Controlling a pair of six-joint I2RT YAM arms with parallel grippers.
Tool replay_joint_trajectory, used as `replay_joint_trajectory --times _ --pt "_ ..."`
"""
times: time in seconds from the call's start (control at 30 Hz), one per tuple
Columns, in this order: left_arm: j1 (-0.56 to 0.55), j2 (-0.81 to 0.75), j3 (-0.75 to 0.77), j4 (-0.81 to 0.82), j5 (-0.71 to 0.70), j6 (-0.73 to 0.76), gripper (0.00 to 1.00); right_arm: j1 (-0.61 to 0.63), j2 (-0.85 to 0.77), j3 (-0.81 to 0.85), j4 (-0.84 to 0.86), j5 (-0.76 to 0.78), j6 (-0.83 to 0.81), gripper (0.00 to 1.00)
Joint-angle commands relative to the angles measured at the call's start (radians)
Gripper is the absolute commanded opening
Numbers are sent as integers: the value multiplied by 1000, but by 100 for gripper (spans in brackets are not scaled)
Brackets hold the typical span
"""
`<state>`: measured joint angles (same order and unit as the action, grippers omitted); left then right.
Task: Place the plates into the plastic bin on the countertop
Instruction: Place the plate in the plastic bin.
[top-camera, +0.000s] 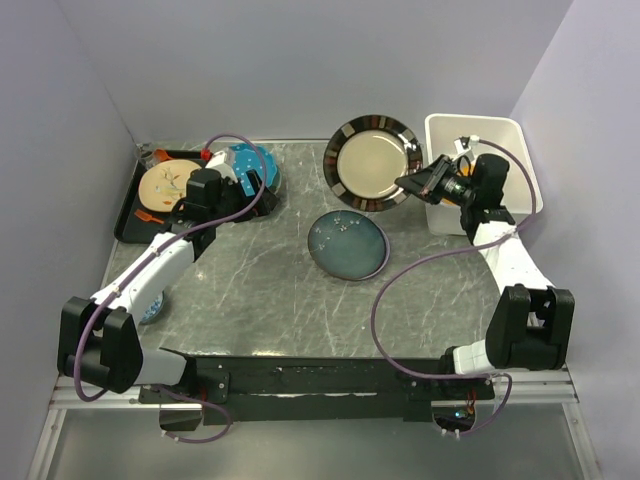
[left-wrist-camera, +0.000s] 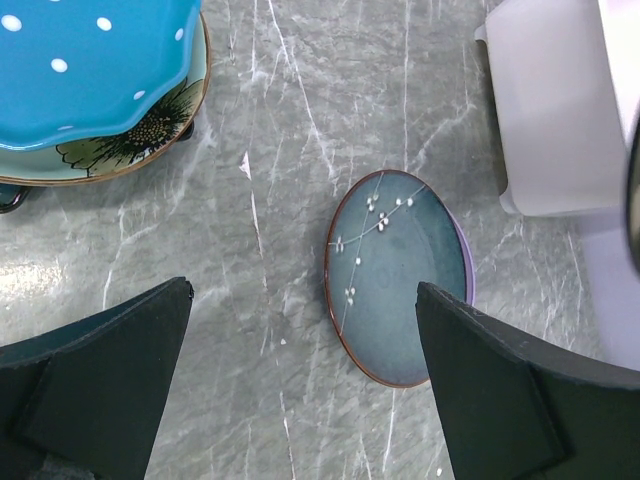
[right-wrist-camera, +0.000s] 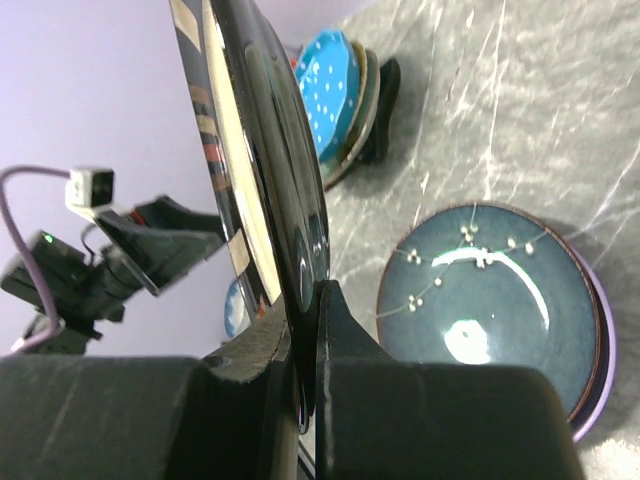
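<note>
Right hand (top-camera: 408, 185) pinches striped plate (top-camera: 368, 160) rim, beside plastic bin (top-camera: 500, 121) wall

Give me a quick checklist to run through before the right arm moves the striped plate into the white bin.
1. Grip: right gripper shut on the striped plate at its rim. Ok.
2. Plate above the plastic bin: not ok; it hangs left of the bin, over the countertop.
3. Bin interior free: not ok; something orange is in it, partly hidden by the right arm.
4. Left gripper out of the path: ok; open, far off by the dotted plate.
5. Dark blue plate out of the way: ok; it lies flat mid-counter.
</note>
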<state>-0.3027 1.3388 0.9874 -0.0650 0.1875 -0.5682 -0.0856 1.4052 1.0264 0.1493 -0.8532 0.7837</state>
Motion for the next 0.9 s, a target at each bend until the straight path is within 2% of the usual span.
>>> replay_joint_trajectory --times 0.0,0.2,0.53,0.87 --pt "1 2 4 25 15 14 99 -39 4 116 206 -37 98 0" --pt "1 11 -4 36 29 13 99 -62 51 172 188 -32 107 0" --pt "1 26 -1 37 35 14 99 -152 83 132 325 62 253 0" --pt "1 39 -3 47 53 14 99 -230 86 126 374 115 281 0"
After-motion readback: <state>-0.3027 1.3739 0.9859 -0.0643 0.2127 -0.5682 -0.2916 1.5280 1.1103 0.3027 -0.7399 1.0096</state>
